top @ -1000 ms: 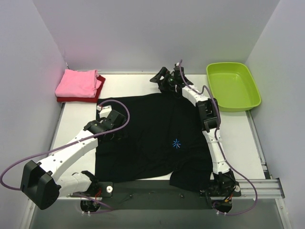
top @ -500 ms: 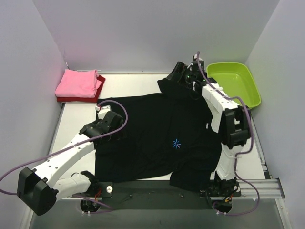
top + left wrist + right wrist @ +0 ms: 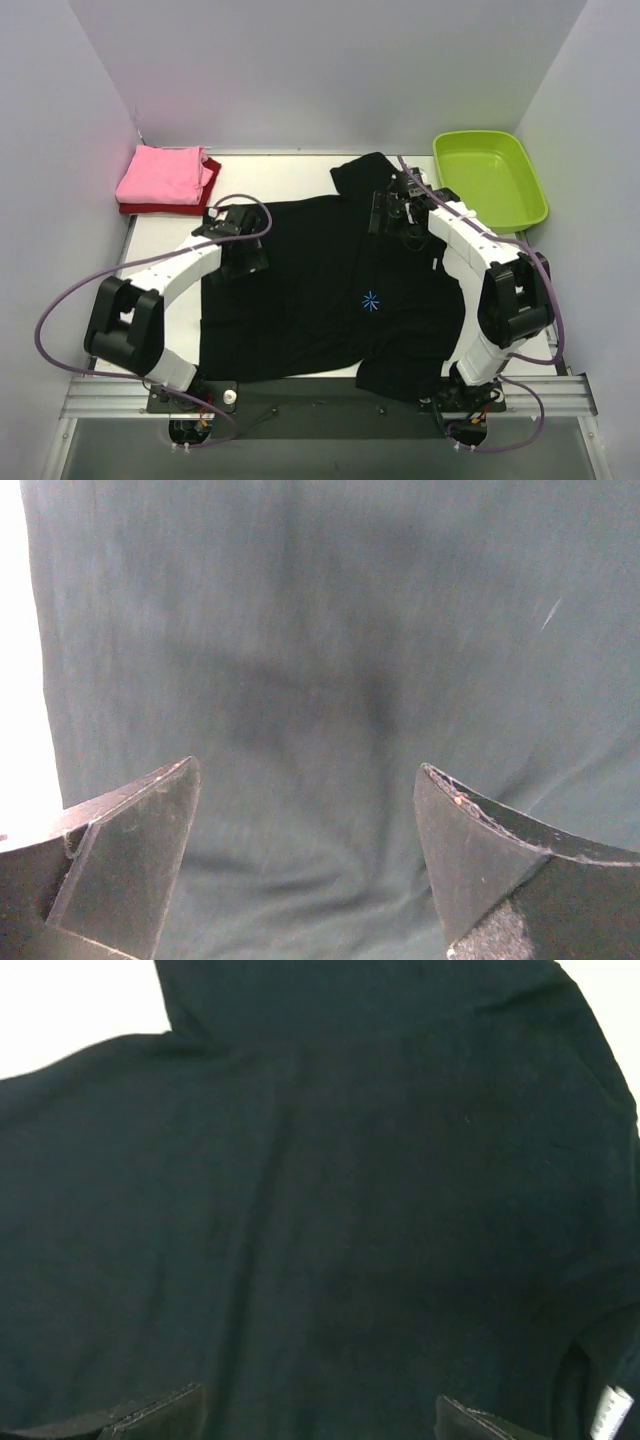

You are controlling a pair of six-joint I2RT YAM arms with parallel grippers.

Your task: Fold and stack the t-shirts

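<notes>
The black t-shirt lay spread across the table centre, with one sleeve toward 12 o'clock. Bare table showed along the 12 o'clock edge. The left gripper and right gripper stood over the shirt, jaws apart, holding nothing. At 10 o'clock the pink shirt lay folded on the dark red shirt. The lime-green tub stood at 2 o'clock.

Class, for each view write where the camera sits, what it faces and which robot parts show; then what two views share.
Top external: above and behind the bases, looking down at the table, black shirt, pink shirt, red shirt, tub; both arms show.
Left wrist: on the left arm, facing down at black cloth and a table strip; the open left gripper shows.
Right wrist: on the right arm, facing down at the shirt's sleeve; the open right gripper shows.
Shared: every view shows the black shirt.
</notes>
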